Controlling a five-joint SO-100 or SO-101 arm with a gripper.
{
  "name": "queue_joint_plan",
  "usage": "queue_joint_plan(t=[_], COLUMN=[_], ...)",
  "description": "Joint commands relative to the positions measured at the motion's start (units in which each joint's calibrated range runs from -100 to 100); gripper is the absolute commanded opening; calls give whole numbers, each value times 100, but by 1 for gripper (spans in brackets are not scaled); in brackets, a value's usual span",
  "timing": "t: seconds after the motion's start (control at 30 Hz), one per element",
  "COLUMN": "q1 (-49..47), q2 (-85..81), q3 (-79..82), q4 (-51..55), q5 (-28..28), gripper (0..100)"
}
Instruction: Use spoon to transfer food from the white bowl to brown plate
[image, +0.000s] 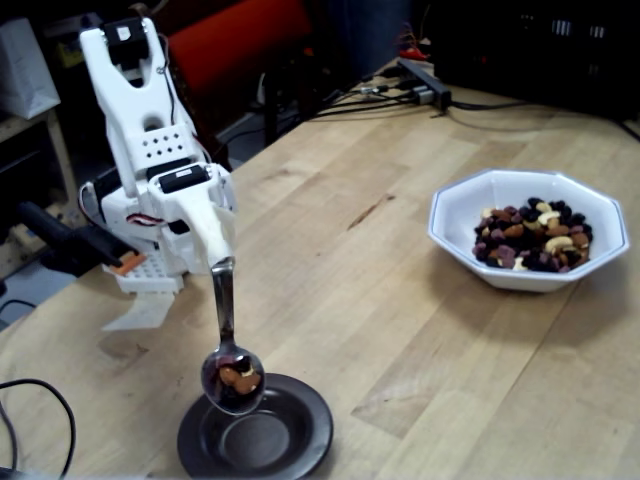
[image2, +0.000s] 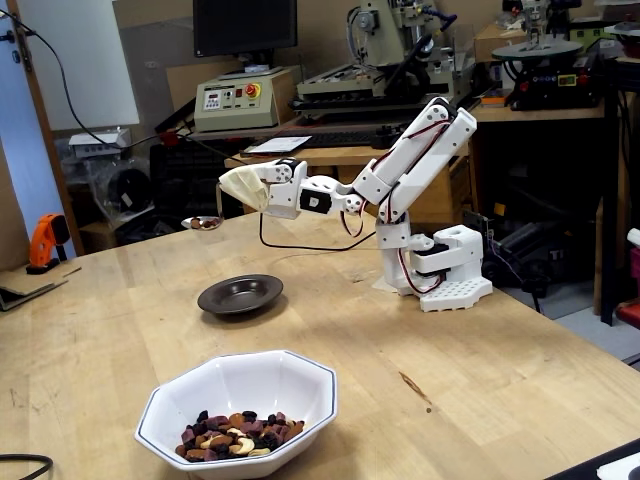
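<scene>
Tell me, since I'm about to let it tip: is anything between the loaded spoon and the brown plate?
Nothing visible. The spoon, held by the claw and carrying food, hangs in open air above the plate. The plate's centre is bare, and the bowl sits well off to the side.

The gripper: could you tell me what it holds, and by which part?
The gripper holds the spoon by its handle's upper end; the loaded bowl hangs free.
</scene>
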Motion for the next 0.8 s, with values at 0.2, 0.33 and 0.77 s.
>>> queue_joint_plan(t=[0.2,0.33,0.77], q1=[46,46,-21], q2=[-146,-137,308], q3=[70,70,70], q4=[-17,-17,-9], q5=[24,239,840], gripper=[4,4,4])
